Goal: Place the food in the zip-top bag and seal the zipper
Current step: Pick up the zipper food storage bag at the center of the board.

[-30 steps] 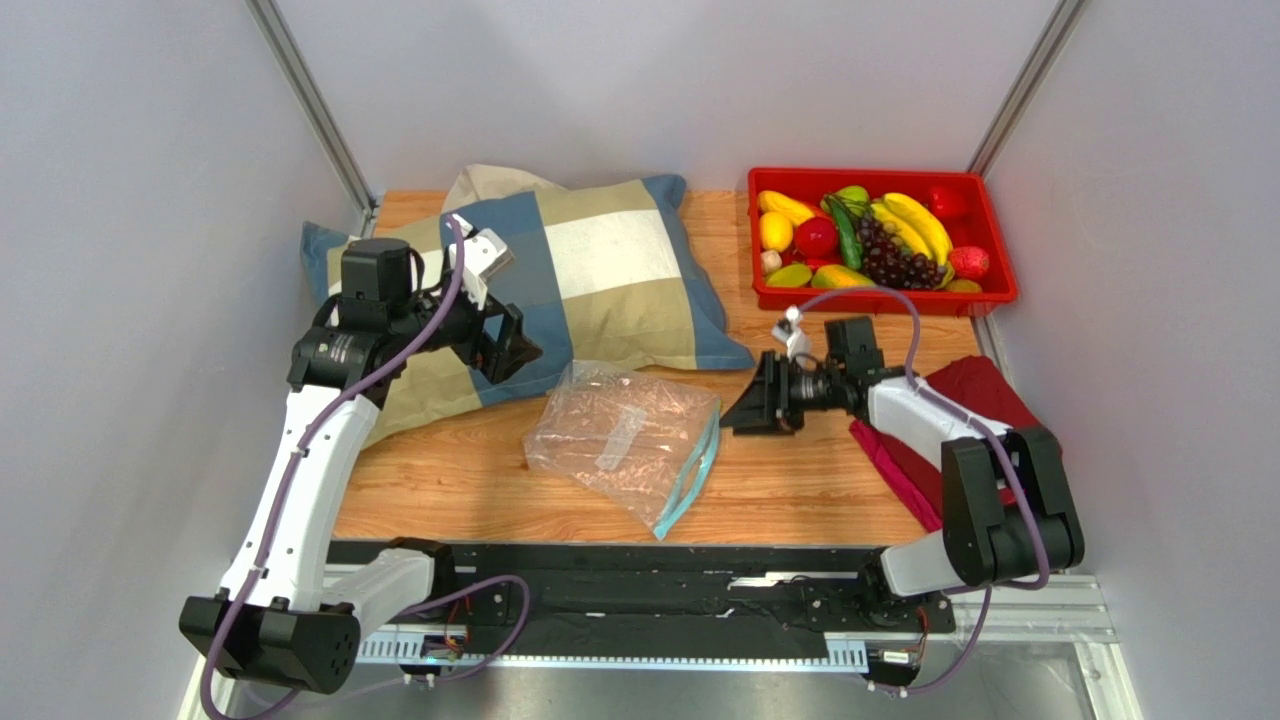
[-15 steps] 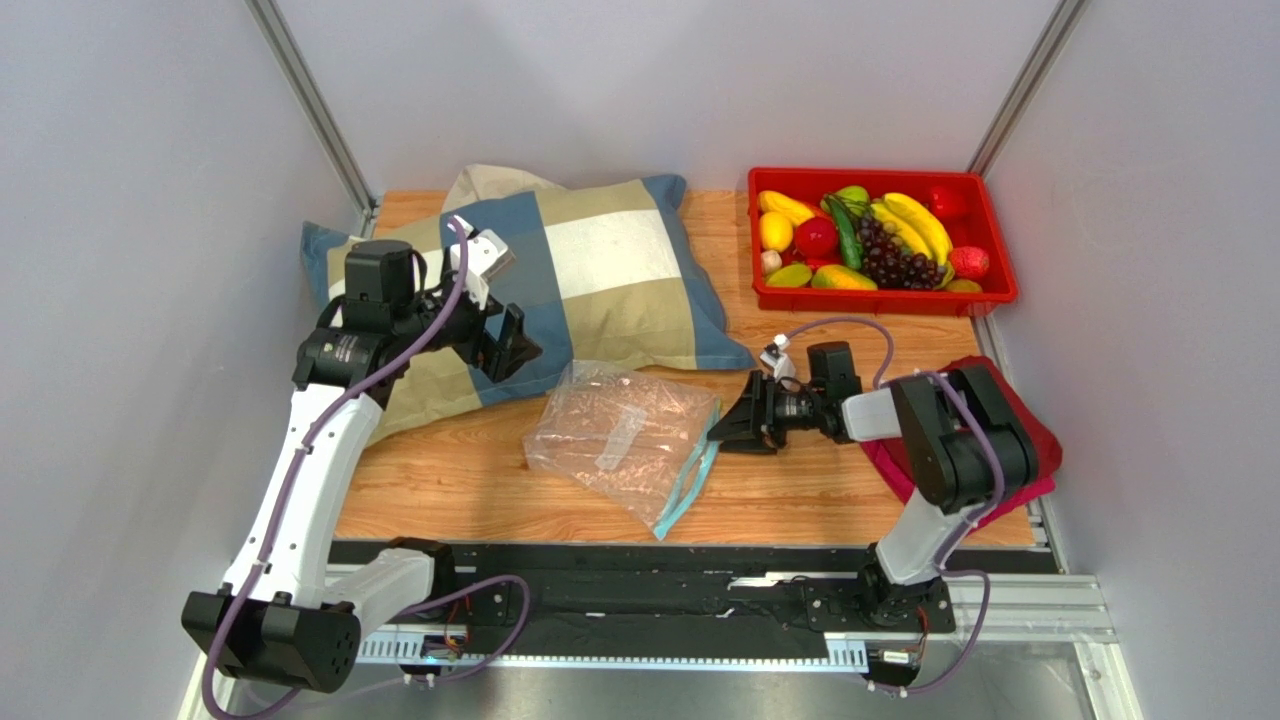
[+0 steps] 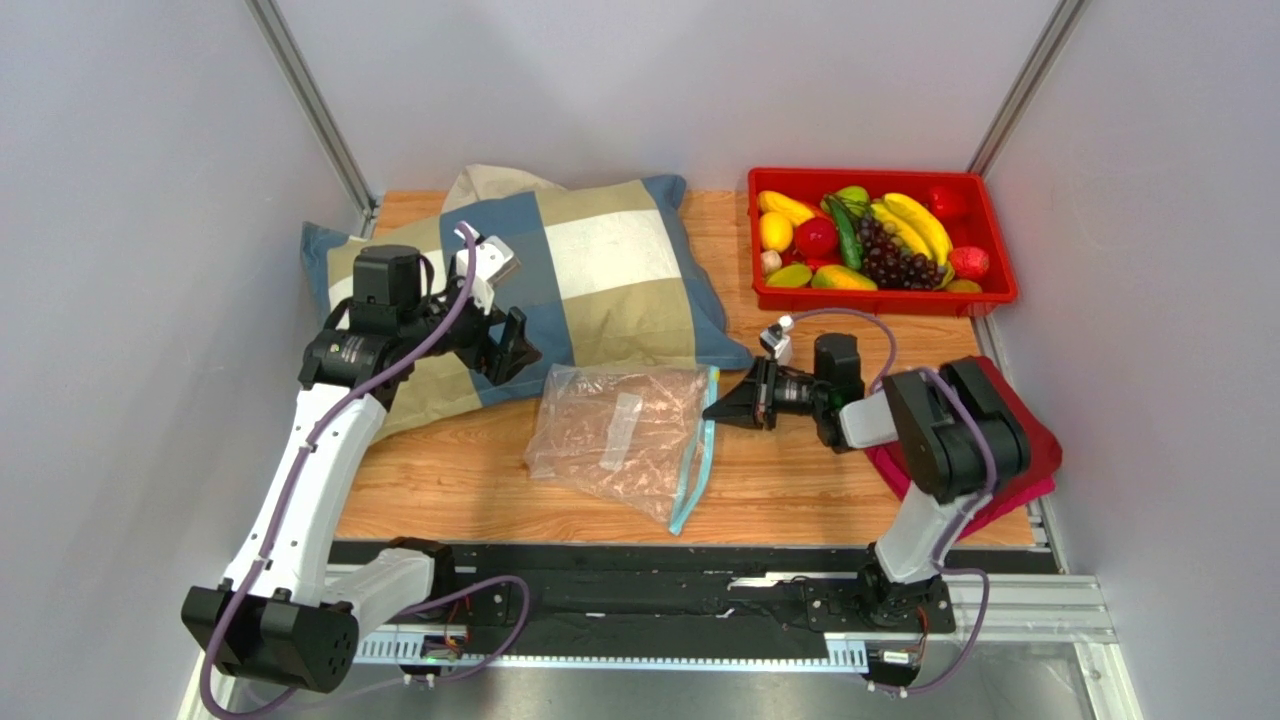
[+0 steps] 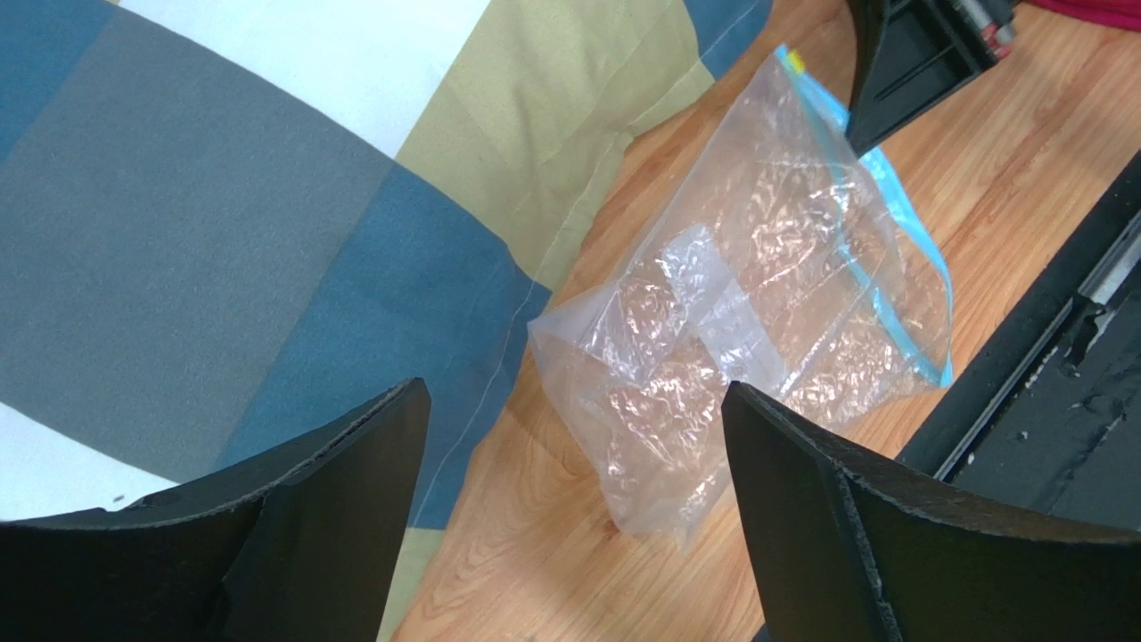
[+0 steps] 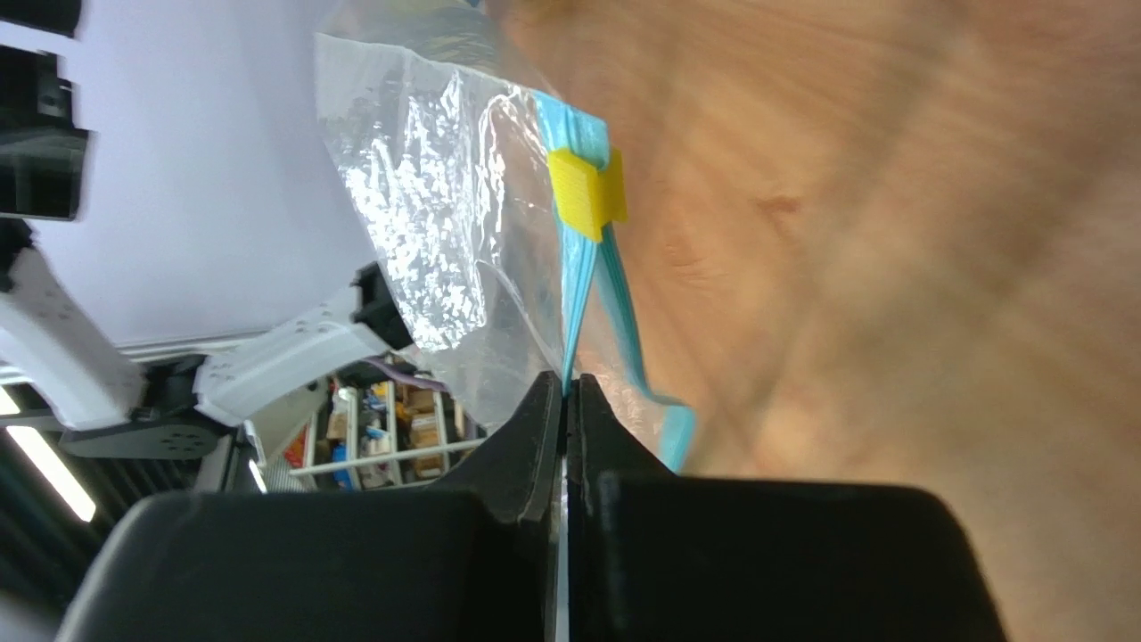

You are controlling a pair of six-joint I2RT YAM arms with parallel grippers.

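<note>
The clear zip-top bag lies on the wooden table in front of the pillow, also in the left wrist view. Its light blue zipper runs down its right edge, with a yellow slider on the strip. My right gripper is shut on the upper end of that zipper edge, the strip pinched between its fingertips. My left gripper hovers open over the pillow's near edge, left of the bag, nothing between its fingers. The food sits in the red bin at the back right.
A red bin holds the food at the back right. A plaid pillow covers the back left. A dark red cloth lies under the right arm. A black rail runs along the near table edge.
My right gripper moved left to the bag's zipper edge and shut on it; the bag's right edge has shifted and straightened. The left gripper kept about the same place and stayed open.
</note>
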